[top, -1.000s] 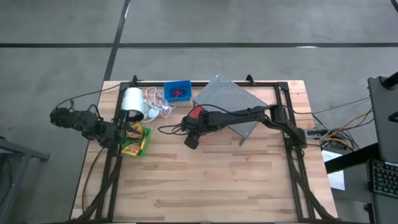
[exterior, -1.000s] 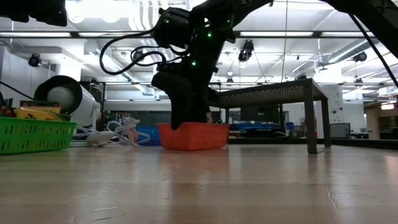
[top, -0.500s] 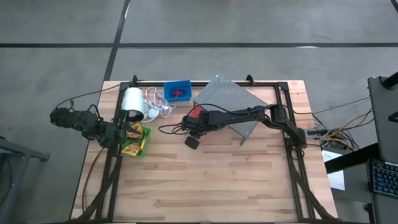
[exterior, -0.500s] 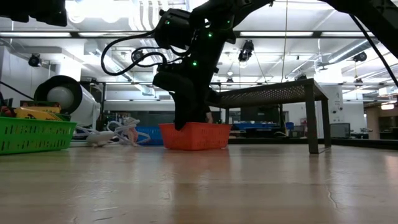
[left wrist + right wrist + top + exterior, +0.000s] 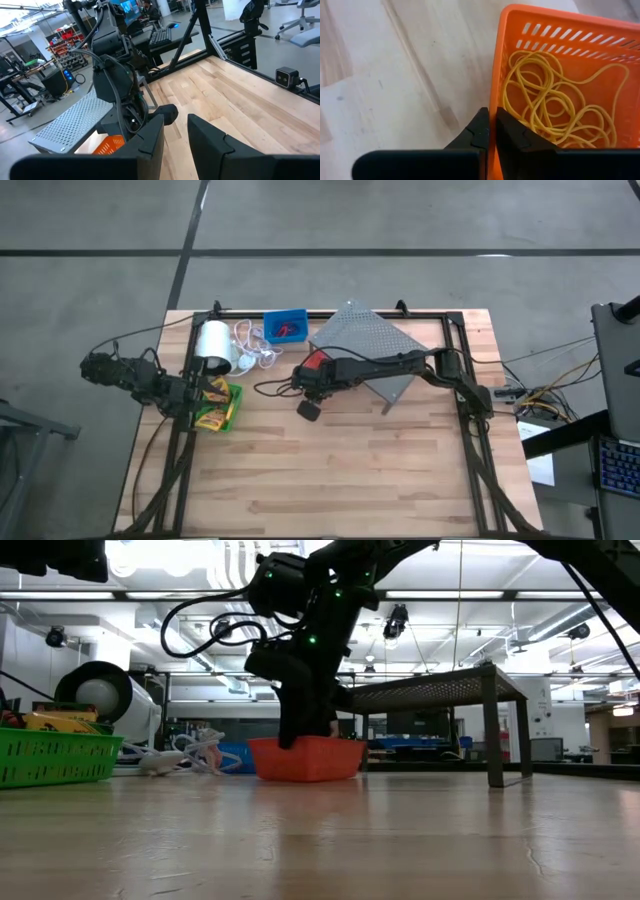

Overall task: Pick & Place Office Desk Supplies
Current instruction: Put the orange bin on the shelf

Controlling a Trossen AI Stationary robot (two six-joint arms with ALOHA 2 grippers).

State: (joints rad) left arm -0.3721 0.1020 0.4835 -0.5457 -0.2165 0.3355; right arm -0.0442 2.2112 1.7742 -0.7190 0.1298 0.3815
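The red-orange bin (image 5: 315,363) stands on the table in front of the grey rack and holds a tangle of yellow bands (image 5: 555,95). My right gripper (image 5: 492,127) comes steeply down on it and is shut on its wall. At the table's left, my left gripper (image 5: 175,135) hovers open and holds nothing, above the green bin (image 5: 218,408) with the yellow-and-green crayon boxes (image 5: 210,400). The blue bin (image 5: 286,326) stands at the far edge with small red things in it. My right gripper pinches the red-orange bin's side wall (image 5: 495,97), the one toward the table's near edge, at its rim. One finger is inside the bin and one (image 5: 477,130) outside. The fingers slant down from above. The bin (image 5: 305,758) stays upright with its bottom on the table.
The grey perforated rack (image 5: 375,345) stands just right of and behind the red-orange bin, under my right arm. A white roll (image 5: 213,345) with a loose white cord (image 5: 255,350) lies at the far left. The near half of the wooden table (image 5: 330,470) holds no objects.
My right gripper has shut on the red-orange bin's wall. The bin has shifted a little toward the table's left and still rests on the table.
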